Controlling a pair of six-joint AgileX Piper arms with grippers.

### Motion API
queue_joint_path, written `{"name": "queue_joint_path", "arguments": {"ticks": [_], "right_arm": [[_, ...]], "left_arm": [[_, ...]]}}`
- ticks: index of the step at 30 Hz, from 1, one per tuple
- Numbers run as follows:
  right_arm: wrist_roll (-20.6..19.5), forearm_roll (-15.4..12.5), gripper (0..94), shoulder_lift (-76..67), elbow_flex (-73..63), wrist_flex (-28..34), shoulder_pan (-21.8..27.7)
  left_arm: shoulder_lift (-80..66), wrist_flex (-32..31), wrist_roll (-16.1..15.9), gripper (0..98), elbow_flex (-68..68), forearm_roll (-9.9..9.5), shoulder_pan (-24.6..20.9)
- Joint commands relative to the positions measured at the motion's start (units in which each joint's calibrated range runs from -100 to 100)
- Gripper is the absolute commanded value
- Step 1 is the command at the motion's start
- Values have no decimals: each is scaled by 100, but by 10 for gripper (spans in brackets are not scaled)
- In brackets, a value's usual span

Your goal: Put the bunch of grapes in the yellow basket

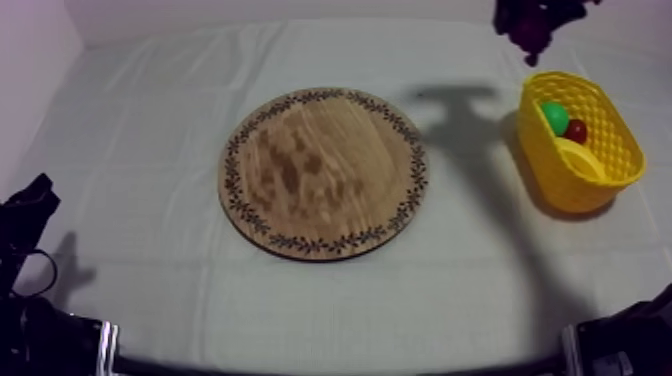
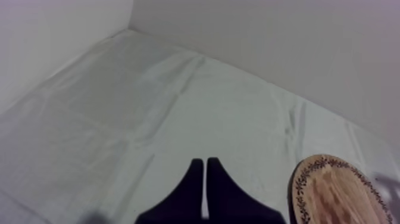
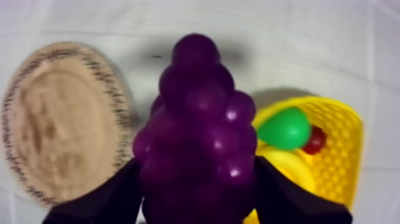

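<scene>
The purple bunch of grapes (image 3: 199, 131) hangs in the air with my right gripper (image 3: 199, 176) shut on it, one black finger (image 3: 110, 196) at each side. In the top view the grapes (image 1: 530, 28) are high at the back right, just behind the yellow basket (image 1: 600, 175) and above it. The round wooden board (image 1: 323, 172) lies bare in the middle of the table. My left gripper (image 2: 205, 176) is shut on nothing, its fingers together over the cloth beside the board (image 2: 339, 190); it rests low at the left (image 1: 30, 210).
Inside the basket (image 3: 342, 173) lie a green pear (image 3: 284, 128), a small red fruit (image 3: 314, 140) and a banana (image 3: 286, 167). The board (image 3: 59, 119) lies left of the basket. A wall rises behind the table.
</scene>
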Motion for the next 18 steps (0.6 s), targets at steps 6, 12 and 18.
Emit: {"name": "queue_joint_path", "arguments": {"ticks": [6,12,18], "right_arm": [[344,173,428,-363,909,-269,1015],[490,276,434,-496,1301,-424,1435],[545,331,434,-461,1717,-572,1530]], "left_arm": [[3,3,1,0,4,1,-1],[3,3,1,0,4,1,-1],[3,3,1,0,4,1,-1]]}}
